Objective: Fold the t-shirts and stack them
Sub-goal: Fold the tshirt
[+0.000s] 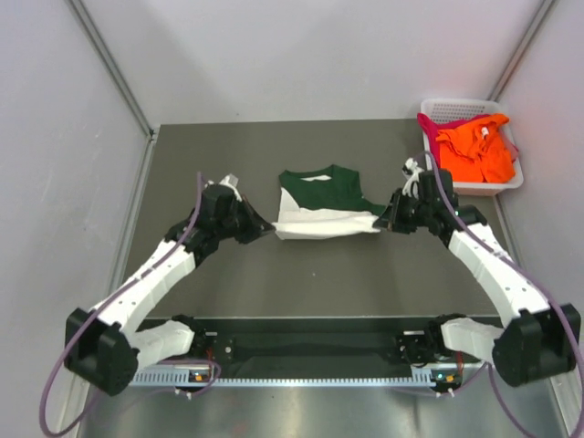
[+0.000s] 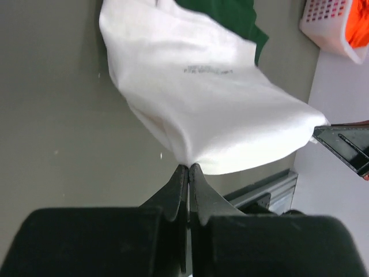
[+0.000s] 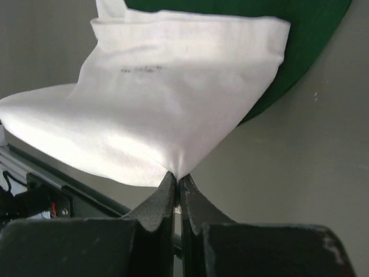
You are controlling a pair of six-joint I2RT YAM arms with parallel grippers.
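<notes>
A white t-shirt with dark green back (image 1: 321,208) lies at the middle of the table, its white near part lifted and stretched between both grippers. My left gripper (image 1: 271,228) is shut on its near left corner; in the left wrist view the white cloth (image 2: 213,109) runs into the pinched tips of the left gripper (image 2: 188,167). My right gripper (image 1: 380,223) is shut on the near right corner, and the right wrist view shows the white cloth (image 3: 167,109) gathered at the right gripper (image 3: 177,175). Orange and magenta t-shirts (image 1: 473,151) lie in the basket.
A white lattice basket (image 1: 474,184) stands at the table's far right corner, also at the left wrist view's top right as basket (image 2: 323,29). Grey walls close the left, back and right. A metal rail (image 1: 310,376) runs along the near edge.
</notes>
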